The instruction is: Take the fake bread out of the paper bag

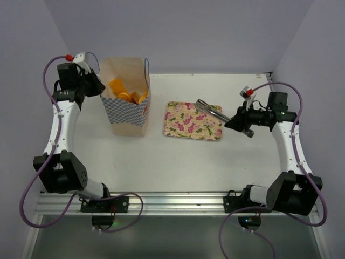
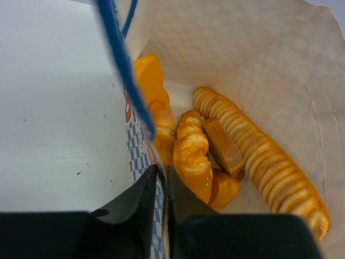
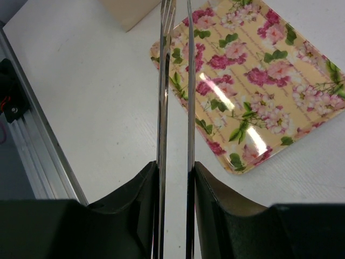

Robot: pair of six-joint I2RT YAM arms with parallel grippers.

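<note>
The paper bag (image 1: 129,116) stands open at the back left, with golden-orange fake bread (image 1: 125,93) inside. My left gripper (image 1: 99,86) is shut on the bag's left rim. In the left wrist view it (image 2: 163,175) pinches the checkered wall, with the blue cord handle (image 2: 116,48) just above. Inside the bag (image 2: 242,48) lie a braided loaf (image 2: 194,156), a long ridged loaf (image 2: 264,162) and smaller pieces. My right gripper (image 1: 232,121) is shut on metal tongs (image 1: 210,109), whose tips hang over the tray. The tongs (image 3: 163,108) stand slightly open between its fingers (image 3: 176,164).
A floral-patterned tray (image 1: 186,124) lies on the white table to the right of the bag, with nothing on it; it also shows in the right wrist view (image 3: 253,75). A metal rail (image 1: 172,200) runs along the near edge. Walls close in the back and sides.
</note>
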